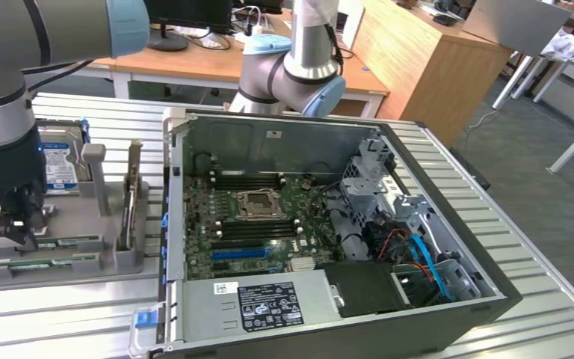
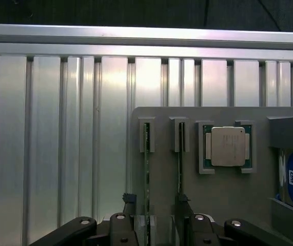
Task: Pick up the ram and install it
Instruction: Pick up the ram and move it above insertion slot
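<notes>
Jaws spread wide, gripping nothing: black two-finger gripper (image 2: 155, 212) is hanging astride the long thin green ram stick (image 2: 147, 174), standing on edge in the slot nearest the grey plastic holder's (image 2: 223, 200) outer edge; careful centring is looking necessary, the neighbouring green stick (image 2: 179, 169) lying close beside.

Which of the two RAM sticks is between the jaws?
The outer RAM stick, farther from the CPU: it lies between the open jaws. The inner RAM stick, beside the CPU, lines up with one jaw.
</notes>
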You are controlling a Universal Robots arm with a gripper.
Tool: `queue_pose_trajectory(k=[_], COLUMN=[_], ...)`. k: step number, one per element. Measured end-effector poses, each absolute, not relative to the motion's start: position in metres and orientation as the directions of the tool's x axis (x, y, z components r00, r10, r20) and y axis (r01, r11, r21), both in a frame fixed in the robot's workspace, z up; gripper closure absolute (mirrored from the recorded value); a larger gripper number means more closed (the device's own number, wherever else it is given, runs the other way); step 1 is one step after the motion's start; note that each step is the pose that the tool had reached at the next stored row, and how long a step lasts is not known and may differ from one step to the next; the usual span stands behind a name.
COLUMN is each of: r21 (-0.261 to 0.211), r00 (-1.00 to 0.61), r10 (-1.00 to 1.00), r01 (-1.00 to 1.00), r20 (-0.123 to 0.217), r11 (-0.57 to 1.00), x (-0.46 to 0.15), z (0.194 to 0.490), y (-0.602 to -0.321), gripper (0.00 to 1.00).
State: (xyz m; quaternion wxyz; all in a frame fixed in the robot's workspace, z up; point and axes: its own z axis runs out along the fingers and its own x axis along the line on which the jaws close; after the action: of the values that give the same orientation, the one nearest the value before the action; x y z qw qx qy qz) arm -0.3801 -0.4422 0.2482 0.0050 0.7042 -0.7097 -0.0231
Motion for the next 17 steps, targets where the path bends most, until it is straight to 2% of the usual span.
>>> queue_pose_trajectory(k=[17], r21=[0.038], r00=[-0.007], r10=[-1.0], r01=[-0.999], r20=[-0.025], r11=[0.007], x=[-0.38], z=[0.232], y=[-0.445], gripper=[0.57])
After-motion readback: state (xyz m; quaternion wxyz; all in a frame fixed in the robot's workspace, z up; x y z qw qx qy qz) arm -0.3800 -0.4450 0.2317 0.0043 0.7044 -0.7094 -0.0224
